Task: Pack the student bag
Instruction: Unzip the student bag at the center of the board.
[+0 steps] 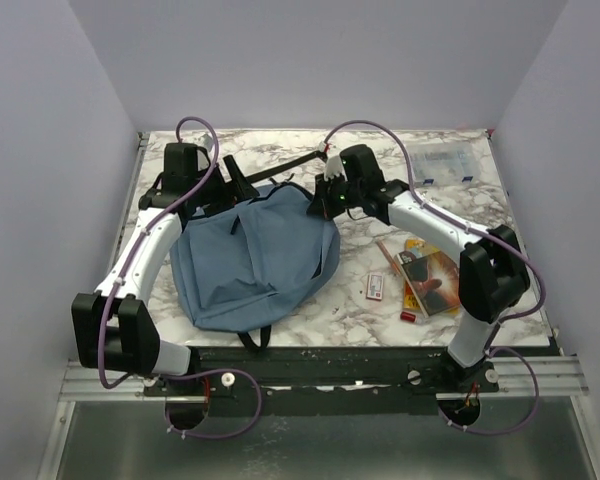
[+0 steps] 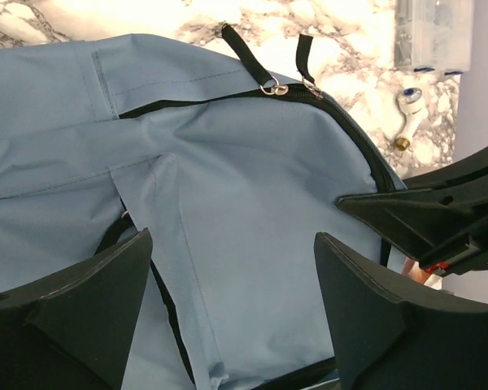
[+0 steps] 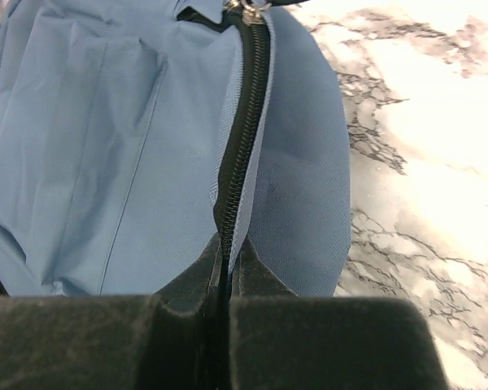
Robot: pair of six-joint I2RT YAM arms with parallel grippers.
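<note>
The student bag (image 1: 255,260) lies flat on the marble surface (image 1: 340,320). The right gripper (image 3: 225,272) has its jaws clamped on the bag's zipper seam (image 3: 242,122). The left gripper (image 2: 232,244) hangs over the bag's front panel, jaws apart. If the seam slips free, the zipper pulls (image 2: 276,88) may shift and the left jaws would catch only cloth.

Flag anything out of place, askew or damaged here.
Nothing looks spilled or damaged. The student bag lies flat with its zipper closed, the right gripper pinched shut on that seam; an orange packet and a small card lie loose beside it.
</note>
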